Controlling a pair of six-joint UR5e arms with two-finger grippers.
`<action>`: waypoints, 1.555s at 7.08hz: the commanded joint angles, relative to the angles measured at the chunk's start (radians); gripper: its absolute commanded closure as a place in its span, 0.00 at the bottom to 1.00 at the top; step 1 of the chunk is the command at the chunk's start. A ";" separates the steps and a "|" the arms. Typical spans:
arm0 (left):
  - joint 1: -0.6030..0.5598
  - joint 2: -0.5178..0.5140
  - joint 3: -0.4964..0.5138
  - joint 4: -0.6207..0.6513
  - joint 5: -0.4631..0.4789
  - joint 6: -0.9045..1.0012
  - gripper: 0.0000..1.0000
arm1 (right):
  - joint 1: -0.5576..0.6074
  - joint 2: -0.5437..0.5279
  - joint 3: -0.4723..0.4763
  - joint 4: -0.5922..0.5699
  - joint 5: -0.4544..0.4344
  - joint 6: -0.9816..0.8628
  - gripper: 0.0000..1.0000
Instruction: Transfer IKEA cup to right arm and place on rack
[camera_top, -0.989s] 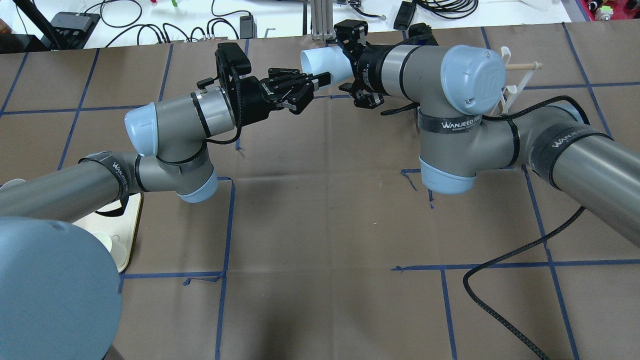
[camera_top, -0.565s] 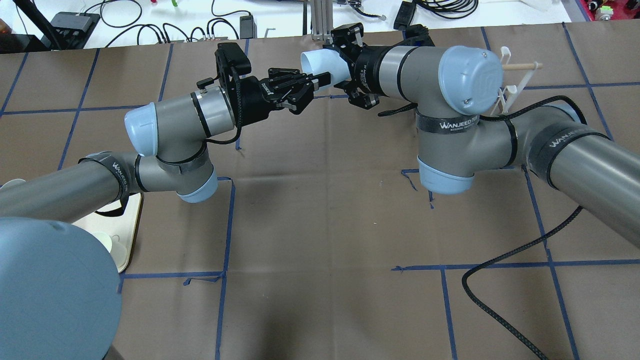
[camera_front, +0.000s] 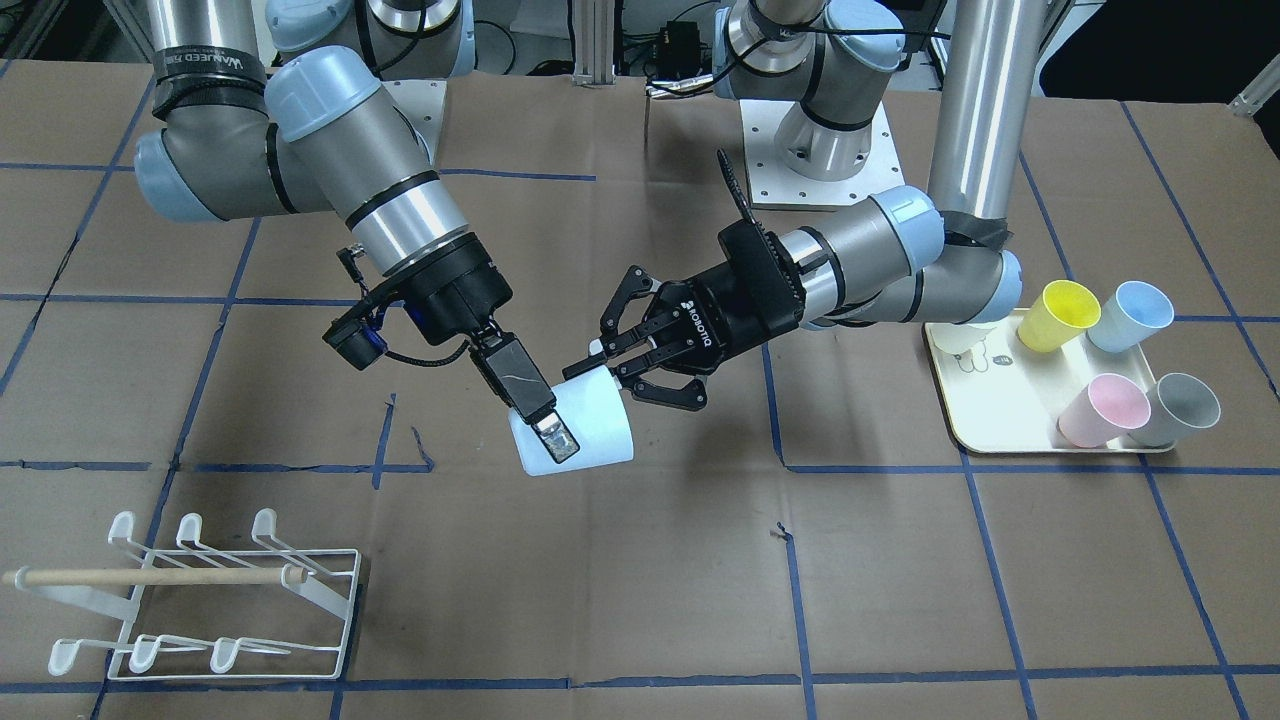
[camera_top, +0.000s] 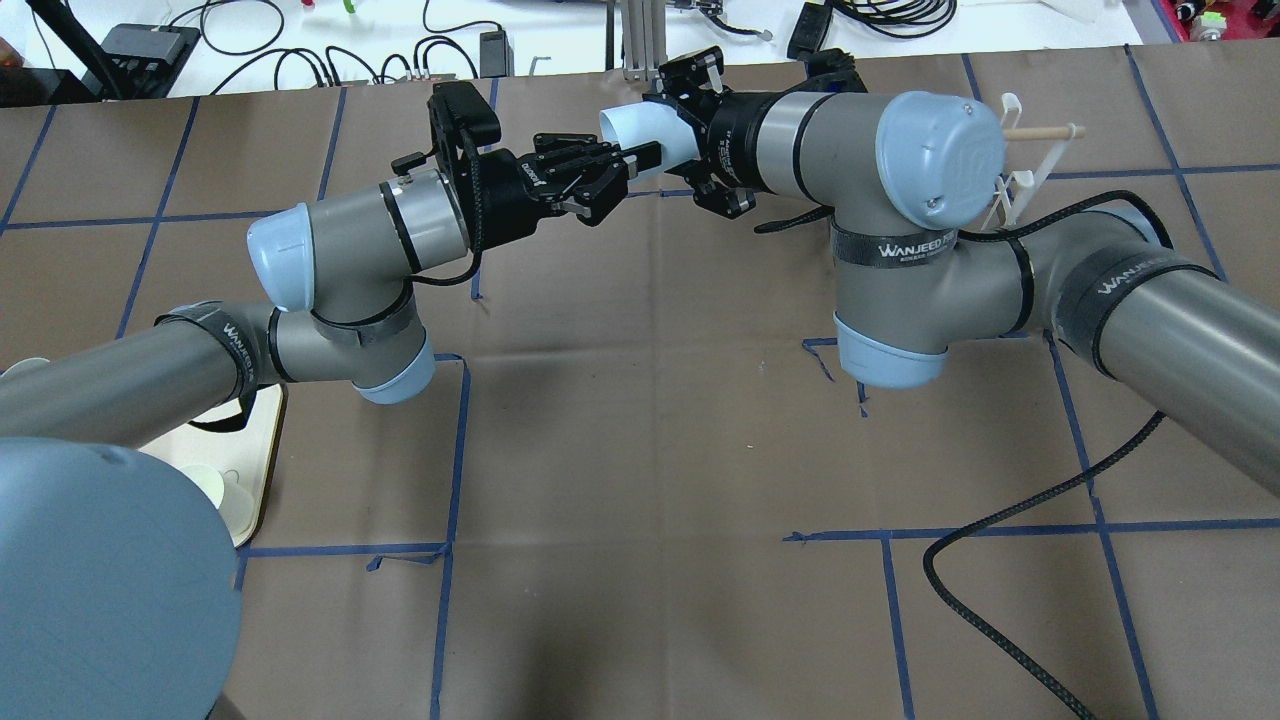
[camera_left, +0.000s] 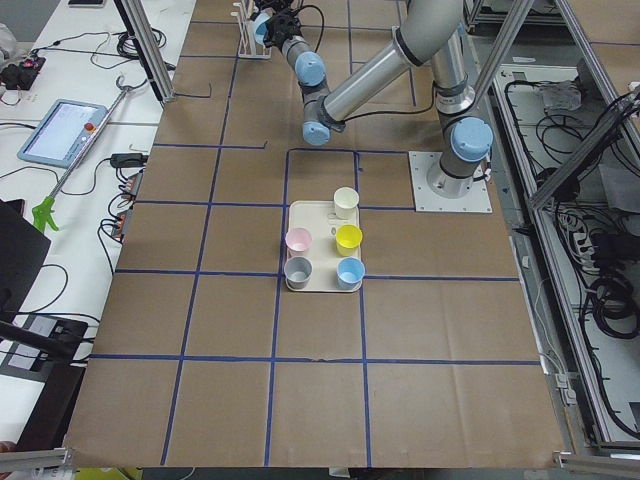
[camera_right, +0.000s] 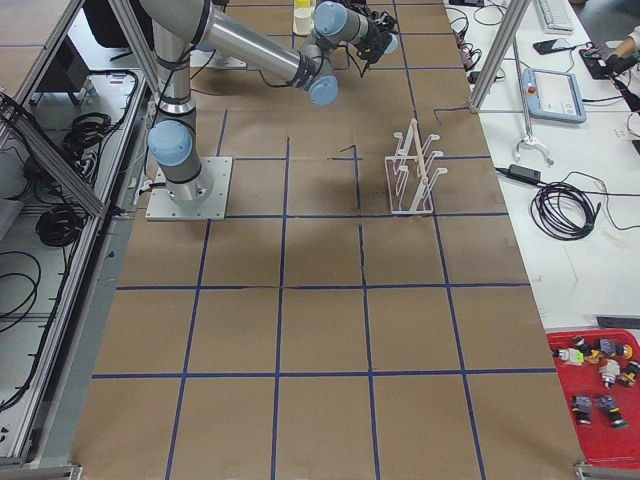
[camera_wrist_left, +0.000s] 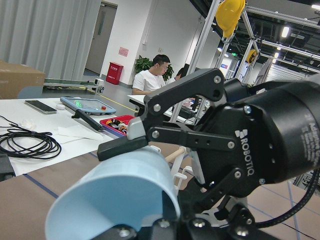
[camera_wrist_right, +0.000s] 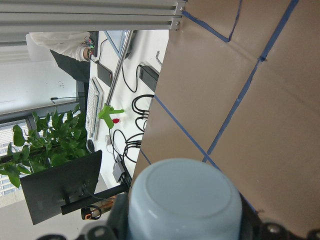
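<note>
A pale blue IKEA cup (camera_front: 592, 432) (camera_top: 628, 124) hangs on its side above the table, between the two arms. My right gripper (camera_front: 550, 436) (camera_top: 672, 140), the one with long flat fingers, is closed around the cup's body, with one finger (camera_front: 540, 418) lying along the outside. My left gripper (camera_front: 612, 385) (camera_top: 618, 178), marked ROBOTIQ, is shut on the cup's wall at the other end. In the right wrist view the cup's round base (camera_wrist_right: 185, 200) fills the lower middle. The white wire rack (camera_front: 345, 600) (camera_top: 1025, 170) with its wooden dowel (camera_front: 150, 577) stands on the table on my right.
A cream tray (camera_front: 1000, 425) on my left holds yellow (camera_front: 1060, 315), blue (camera_front: 1128, 315), pink (camera_front: 1100, 410) and grey (camera_front: 1180, 408) cups. A black cable (camera_top: 1000, 560) trails over the table under my right arm. Cables and boxes lie beyond the far edge.
My right gripper has closed in around the cup. The left gripper has hardly moved and stays shut on the cup's wall.
</note>
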 joint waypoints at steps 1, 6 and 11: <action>0.002 -0.009 0.013 0.013 0.008 -0.001 0.34 | 0.000 0.000 0.000 0.001 0.001 0.000 0.50; 0.113 0.034 -0.060 0.062 -0.073 -0.038 0.20 | -0.014 0.009 -0.040 0.007 0.005 -0.001 0.58; 0.239 0.111 -0.075 -0.114 0.024 -0.042 0.20 | -0.158 0.025 -0.062 0.004 0.002 -0.265 0.66</action>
